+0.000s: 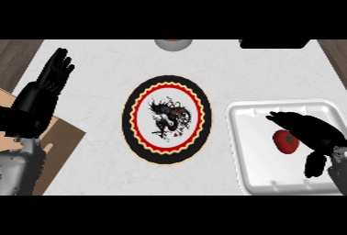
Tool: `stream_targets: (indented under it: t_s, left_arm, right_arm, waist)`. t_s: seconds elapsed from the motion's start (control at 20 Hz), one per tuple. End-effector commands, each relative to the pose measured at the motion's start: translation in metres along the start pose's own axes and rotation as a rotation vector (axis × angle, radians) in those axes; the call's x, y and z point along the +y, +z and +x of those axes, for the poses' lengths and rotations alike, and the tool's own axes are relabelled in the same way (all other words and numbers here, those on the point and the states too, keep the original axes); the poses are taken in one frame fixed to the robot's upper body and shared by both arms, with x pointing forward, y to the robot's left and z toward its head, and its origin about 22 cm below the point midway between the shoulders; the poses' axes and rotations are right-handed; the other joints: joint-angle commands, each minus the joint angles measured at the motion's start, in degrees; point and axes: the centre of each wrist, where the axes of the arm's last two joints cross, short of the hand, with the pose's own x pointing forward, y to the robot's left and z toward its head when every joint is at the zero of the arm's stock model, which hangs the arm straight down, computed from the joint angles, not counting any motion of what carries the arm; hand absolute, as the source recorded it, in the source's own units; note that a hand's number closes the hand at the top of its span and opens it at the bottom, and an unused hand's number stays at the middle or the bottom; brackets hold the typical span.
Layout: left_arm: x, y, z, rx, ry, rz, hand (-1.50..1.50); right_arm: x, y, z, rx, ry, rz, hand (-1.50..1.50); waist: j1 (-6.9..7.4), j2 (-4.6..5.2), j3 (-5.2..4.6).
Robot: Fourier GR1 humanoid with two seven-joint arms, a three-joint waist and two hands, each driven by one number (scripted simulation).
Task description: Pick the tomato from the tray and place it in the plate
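A red tomato (pixel 285 141) with a green stem lies in the white tray (pixel 254 151) at the right of the counter. My right hand (pixel 313 132) hovers over the tray just right of the tomato, its fingers spread above it and its thumb hanging lower down; nothing is held. The plate (pixel 166 82), black-rimmed with a red ring and a dark dragon figure in its middle, sits at the counter's centre, left of the tray. My left hand (pixel 49 82) rests open at the far left, fingers pointing up.
A grey round object (pixel 173 44) stands at the counter's back edge, with a black object (pixel 274 43) to its right. Brown wood (pixel 58 147) shows along the left side under my left forearm.
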Motion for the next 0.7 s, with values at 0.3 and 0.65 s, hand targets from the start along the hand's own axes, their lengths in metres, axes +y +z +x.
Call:
stream_targets:
  t_s: [0.3, 0.65]
  left_arm:
    - [0.000, -0.003, 0.008, -0.026, 0.000, 0.017, 0.00]
    - [-0.005, 0.005, -0.003, 0.002, 0.001, -0.022, 0.00]
  right_arm:
    - [0.031, -0.035, -0.002, 0.051, 0.032, 0.079, -1.50]
    - [0.032, -0.037, -0.001, -0.083, 0.022, -0.144, 1.50]
  waist:
    - [0.11, 0.02, 0.02]
    - [0.08, -0.03, 0.04]
